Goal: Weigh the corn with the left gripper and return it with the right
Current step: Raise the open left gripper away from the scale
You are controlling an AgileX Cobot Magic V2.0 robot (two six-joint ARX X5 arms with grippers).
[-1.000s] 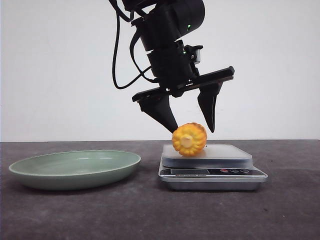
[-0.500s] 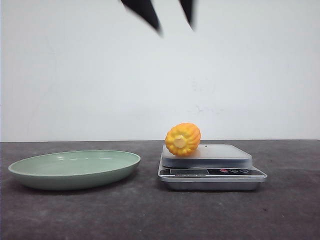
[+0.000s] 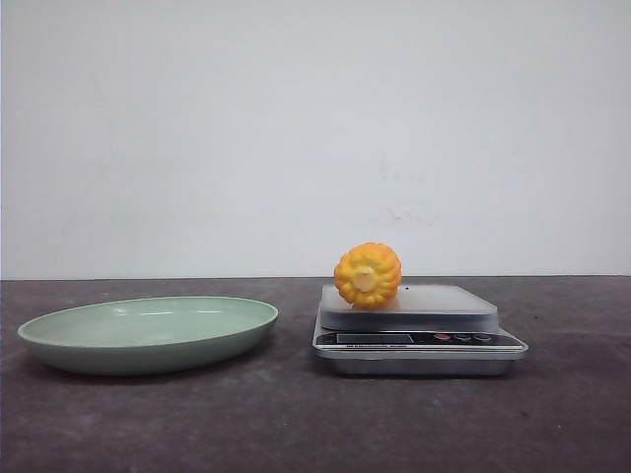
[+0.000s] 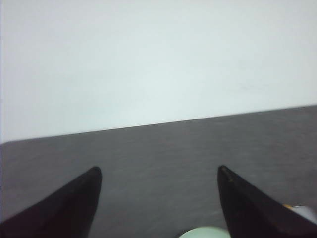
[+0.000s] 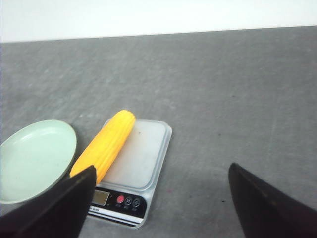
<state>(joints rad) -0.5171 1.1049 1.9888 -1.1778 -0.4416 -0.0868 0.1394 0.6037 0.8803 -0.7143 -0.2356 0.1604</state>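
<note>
Corn (image 3: 368, 276) lies on scale (image 3: 419, 330) beside green plate (image 3: 148, 333); left gripper (image 4: 158, 198) and right gripper (image 5: 161, 198) both spread wide, empty.

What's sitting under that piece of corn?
The corn lies on the scale, along its platform's edge nearest the green plate. The platform strip under it is covered; the display shows, unreadable.
</note>
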